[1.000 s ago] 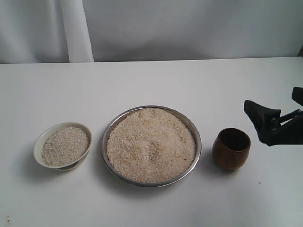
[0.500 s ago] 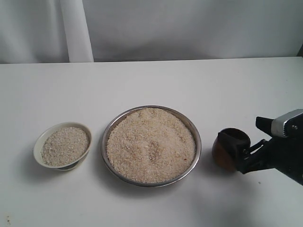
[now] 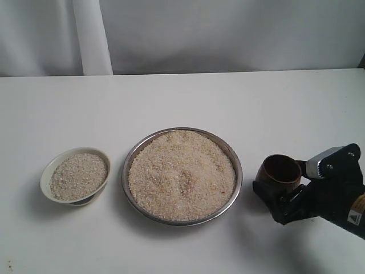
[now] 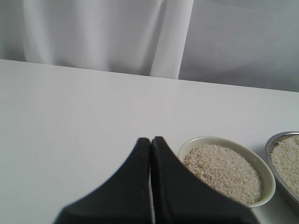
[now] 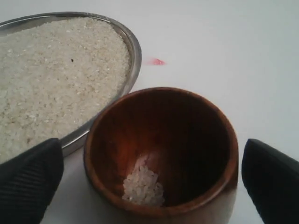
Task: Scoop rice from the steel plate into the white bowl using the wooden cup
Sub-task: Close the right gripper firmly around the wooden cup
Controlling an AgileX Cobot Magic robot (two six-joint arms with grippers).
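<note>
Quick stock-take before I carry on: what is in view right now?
table: one, white, under everything
curtain: one, pale grey, behind table
plate: one, silver, table centre
bowl: one, cream, left of plate
cup: one, dark brown, upright, right of plate
rice: beige; heaped in plate, filling bowl, few grains in cup
red speck: one, on table near plate
left end effector: one, black, shut, near bowl
right end effector: one, black, open, fingers either side of cup

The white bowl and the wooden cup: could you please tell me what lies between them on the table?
The steel plate, heaped with rice, lies between the white bowl and the wooden cup; the exterior view shows all three in a row.
</note>
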